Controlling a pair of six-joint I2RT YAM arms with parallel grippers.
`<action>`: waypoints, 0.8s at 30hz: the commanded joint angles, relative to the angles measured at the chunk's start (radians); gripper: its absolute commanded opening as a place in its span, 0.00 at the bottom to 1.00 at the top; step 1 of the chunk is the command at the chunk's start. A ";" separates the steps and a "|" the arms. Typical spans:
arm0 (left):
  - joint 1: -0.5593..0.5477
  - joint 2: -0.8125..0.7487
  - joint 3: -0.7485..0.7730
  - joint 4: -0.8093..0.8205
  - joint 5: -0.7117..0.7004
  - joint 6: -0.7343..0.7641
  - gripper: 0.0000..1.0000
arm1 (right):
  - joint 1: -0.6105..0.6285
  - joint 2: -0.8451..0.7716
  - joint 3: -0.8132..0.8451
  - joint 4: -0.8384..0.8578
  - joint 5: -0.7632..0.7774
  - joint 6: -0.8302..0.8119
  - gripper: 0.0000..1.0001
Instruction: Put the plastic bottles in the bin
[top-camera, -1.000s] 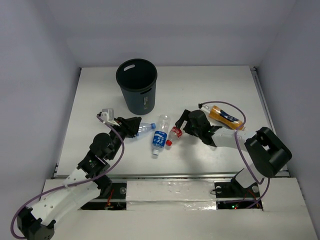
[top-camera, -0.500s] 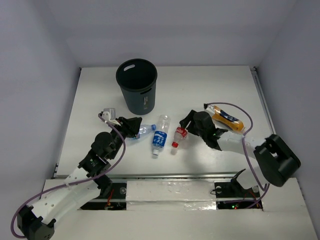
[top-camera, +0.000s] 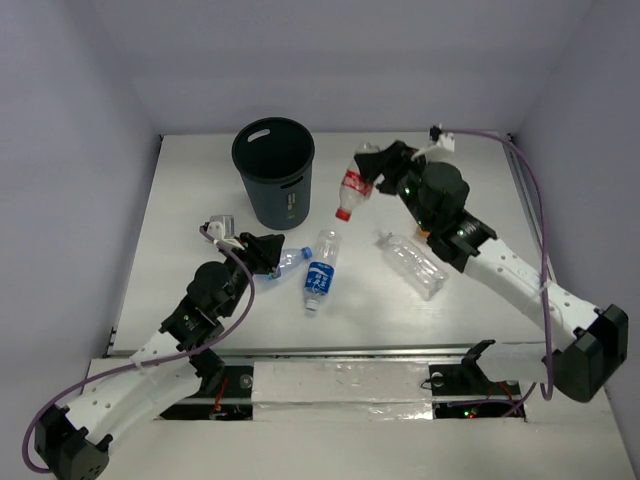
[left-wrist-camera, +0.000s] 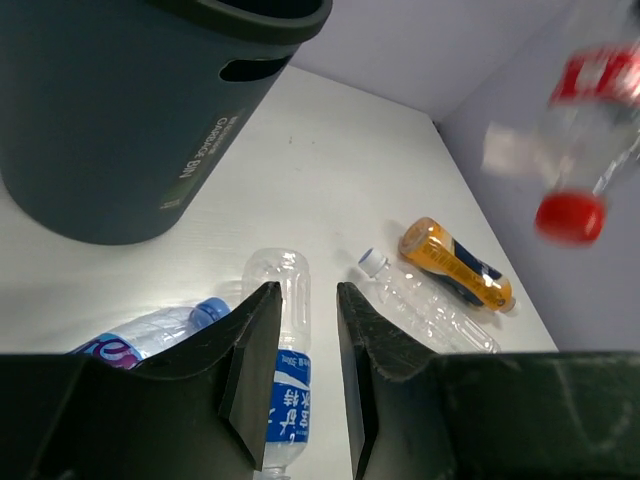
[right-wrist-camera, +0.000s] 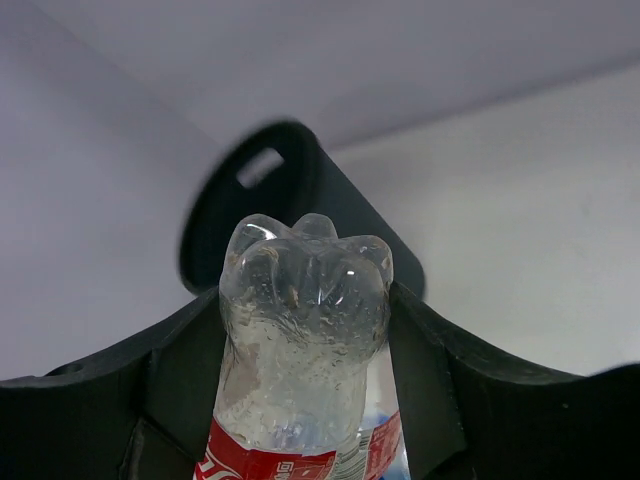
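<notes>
My right gripper (top-camera: 378, 166) is shut on a red-label bottle (top-camera: 352, 188), held in the air cap-down just right of the dark grey bin (top-camera: 273, 172). In the right wrist view the bottle's base (right-wrist-camera: 305, 300) fills the jaws, with the bin (right-wrist-camera: 310, 180) behind it. My left gripper (top-camera: 270, 248) is open and empty, low over the table. A purple-label bottle (left-wrist-camera: 140, 335) lies by its left finger. A blue-label bottle (left-wrist-camera: 277, 275) shows through the gap on the table. A clear ribbed bottle (top-camera: 412, 262) lies under the right arm.
An orange-filled bottle (left-wrist-camera: 450, 262) lies beyond the ribbed bottle (left-wrist-camera: 425, 305); the right arm hides it in the top view. The bin (left-wrist-camera: 120, 120) stands close ahead-left of the left gripper (left-wrist-camera: 305, 290). White walls enclose the table at the back and sides.
My right gripper has lifted the red-label bottle off the table and carried it up and back toward the bin. The ribbed bottle is now uncovered. The left arm has barely moved.
</notes>
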 joint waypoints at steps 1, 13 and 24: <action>0.008 -0.018 -0.010 0.039 -0.055 0.019 0.26 | 0.012 0.139 0.220 0.050 -0.029 -0.154 0.40; 0.008 -0.022 -0.020 0.027 -0.100 0.025 0.26 | 0.073 0.711 0.971 -0.025 0.024 -0.382 0.41; 0.008 0.040 -0.013 0.067 -0.042 0.054 0.34 | 0.125 0.965 1.247 -0.040 0.031 -0.557 0.64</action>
